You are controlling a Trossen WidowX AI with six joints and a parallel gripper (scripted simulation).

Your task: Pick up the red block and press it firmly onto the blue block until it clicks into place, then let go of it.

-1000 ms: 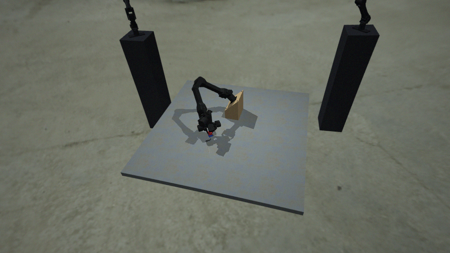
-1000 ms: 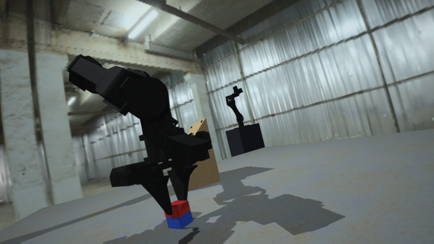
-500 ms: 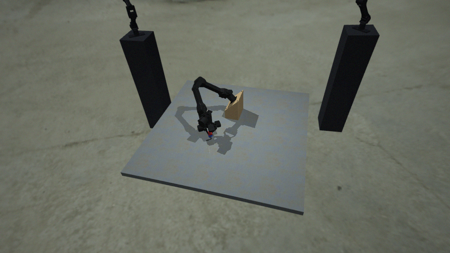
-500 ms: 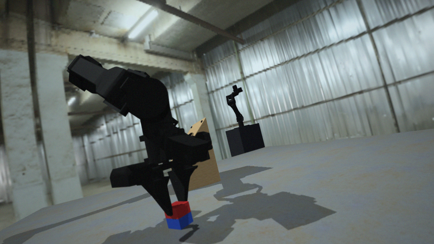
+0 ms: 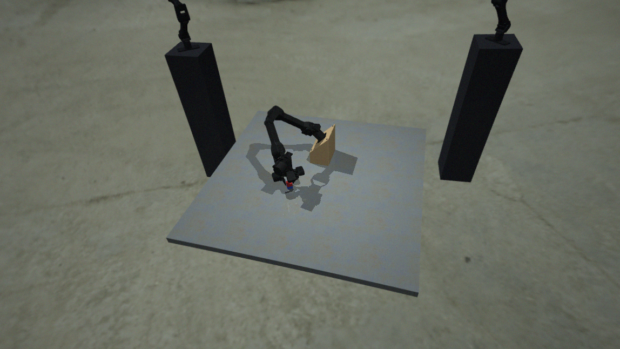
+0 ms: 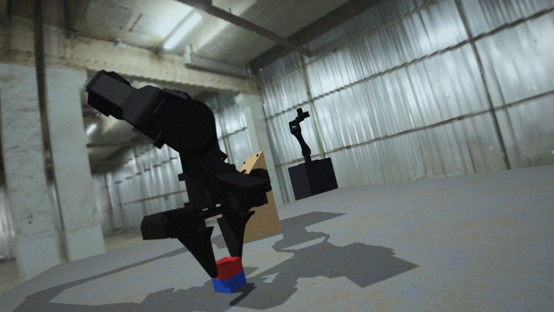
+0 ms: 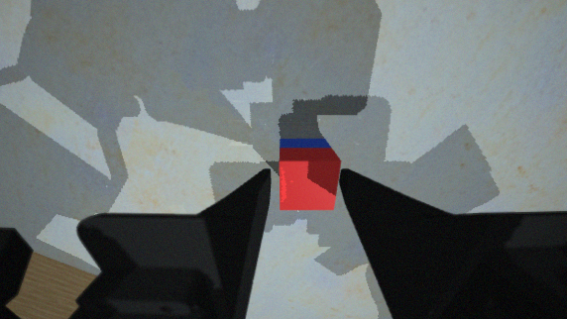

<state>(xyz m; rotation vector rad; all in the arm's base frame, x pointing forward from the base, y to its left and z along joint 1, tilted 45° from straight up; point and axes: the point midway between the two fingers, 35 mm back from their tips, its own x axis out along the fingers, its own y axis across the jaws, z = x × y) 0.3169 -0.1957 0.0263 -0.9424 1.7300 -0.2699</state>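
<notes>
Red block [image 5: 289, 185] [image 6: 229, 267] [image 7: 306, 185] sitting directly atop the blue block [image 5: 290, 188] [image 6: 229, 283] [image 7: 304, 143], end effector [image 5: 287, 187] [image 6: 228, 267] [image 7: 305, 175] spreading around the red block, blue block resting on the tabletop [image 5: 346, 225] [image 6: 445, 248] [image 7: 446, 59].

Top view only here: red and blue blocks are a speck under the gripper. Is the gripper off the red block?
Observer: Gripper is open. Wrist view shows a gap between the image-left finger and the red block; the image-right one is too close to call.

Operator: Any gap between blocks?

Observer: None visible in the exterior view: red sits directly on the blue block. Can't confirm the click.

Operator: Fingertips down at blue's level?

Observer: No, exterior shows the near fingertip ending about at the seam, beside red.
</notes>
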